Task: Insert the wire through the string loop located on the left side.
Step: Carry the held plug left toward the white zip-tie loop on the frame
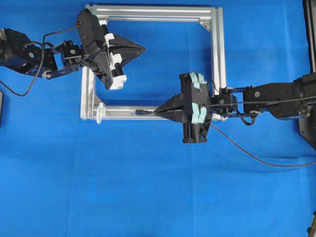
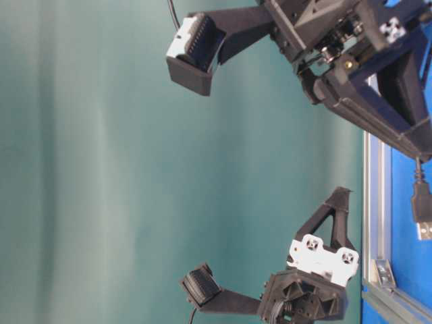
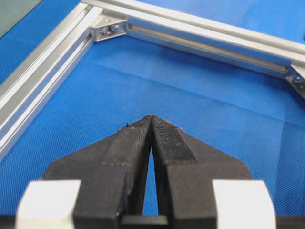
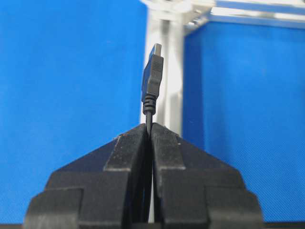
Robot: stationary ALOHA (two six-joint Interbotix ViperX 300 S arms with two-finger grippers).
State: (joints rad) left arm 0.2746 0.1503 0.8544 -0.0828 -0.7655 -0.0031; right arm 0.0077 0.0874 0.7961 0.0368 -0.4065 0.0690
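Plainly, the thin black wire (image 4: 152, 81) ends in a metal-tipped plug.

Bright even light; right-wrist background blurred.

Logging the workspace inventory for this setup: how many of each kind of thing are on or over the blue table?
Grippers: 2 (left gripper, right gripper)
Aluminium frame: 1
Wire: 1
String loop: 1
Total: 5

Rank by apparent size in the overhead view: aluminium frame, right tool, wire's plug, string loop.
1. aluminium frame
2. right tool
3. wire's plug and string loop: both tiny, too close to rank.
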